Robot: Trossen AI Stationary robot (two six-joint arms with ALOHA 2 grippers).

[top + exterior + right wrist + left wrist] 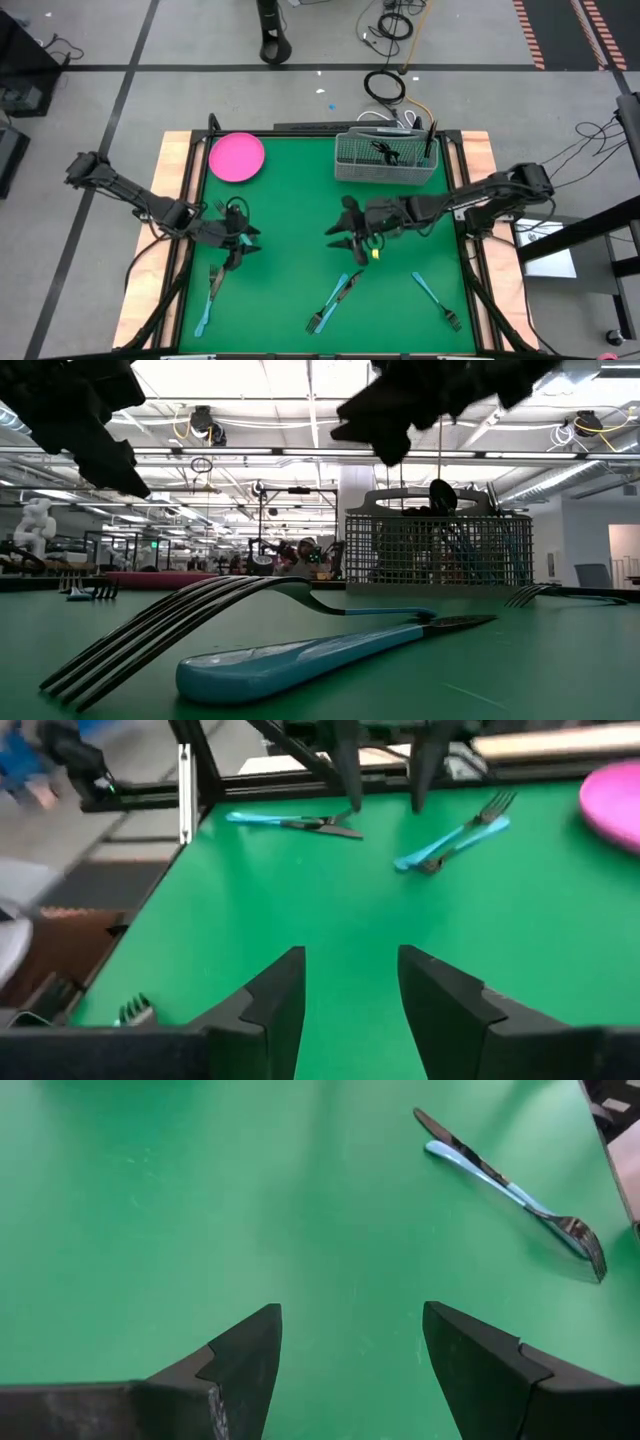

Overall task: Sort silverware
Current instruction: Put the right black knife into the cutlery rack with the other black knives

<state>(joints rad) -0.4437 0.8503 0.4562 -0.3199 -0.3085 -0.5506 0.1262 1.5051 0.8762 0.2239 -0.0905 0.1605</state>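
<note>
Both end effectors open, empty, hovering well above the table point(290, 240). Left end effector point(243, 243) angled inward; fork and knife point(212, 290) just behind it. Right end effector point(345, 238) reaches toward centre; crossed silverware pair point(335, 302) just beside it.

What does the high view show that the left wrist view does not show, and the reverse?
Only the high view shows the pink plate, the wire basket, the right gripper and a lone fork. Only the left wrist view shows the left gripper open over bare mat. Both show the green mat and a crossed knife and fork pair.
</note>
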